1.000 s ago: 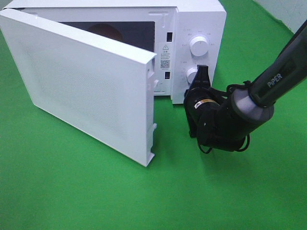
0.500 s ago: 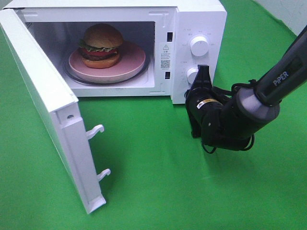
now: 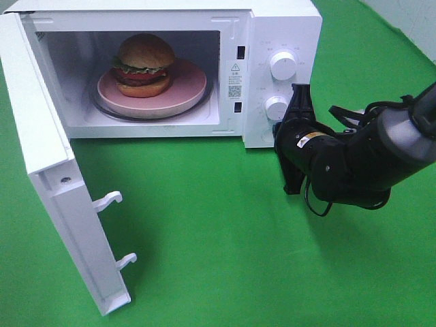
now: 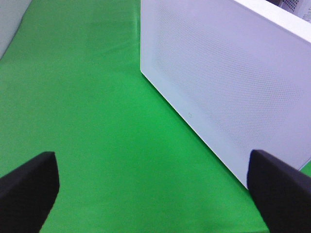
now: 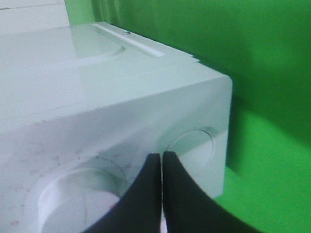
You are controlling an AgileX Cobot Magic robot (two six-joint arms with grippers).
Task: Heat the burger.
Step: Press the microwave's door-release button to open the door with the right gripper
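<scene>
Burger [image 3: 144, 65] is on the pink plate [image 3: 196, 83] inside the microwave [image 3: 286, 20], far left of the tabletop [image 3: 204, 272]. Nothing is touching it.

Door [image 3: 48, 157] is swung wide open toward the near left, with both latch hooks [image 3: 109, 199] exposed. Heating is judged blocked until it is shut.

Right jaws are pressed together, tip just beside the lower knob [image 3: 276, 107] on its right. Contact cannot be confirmed from the right wrist view. Left jaws are spread wide with nothing between them, facing the door's outer panel. The left arm is not seen in the high view.

Risks:
- If a knob is turned with the door open, nothing is heated and timer travel may be wasted.
- With the jaws together, a knob cannot be gripped. It can only be nudged from the side, so the tip may skid off onto the panel or bump the upper knob [image 3: 283, 65].
- A sideways push on the knob may shift the whole microwave on the cloth.
- The door's free edge closes next to the control panel, and the right arm [image 3: 354, 163] is parked close by. A clash is possible if it is not cleared first.
- If the door is pushed near the hinge or too softly, the hooks may not latch. If it is pushed too hard, the oven may slide back and the burger may be jolted on the plate.
</scene>
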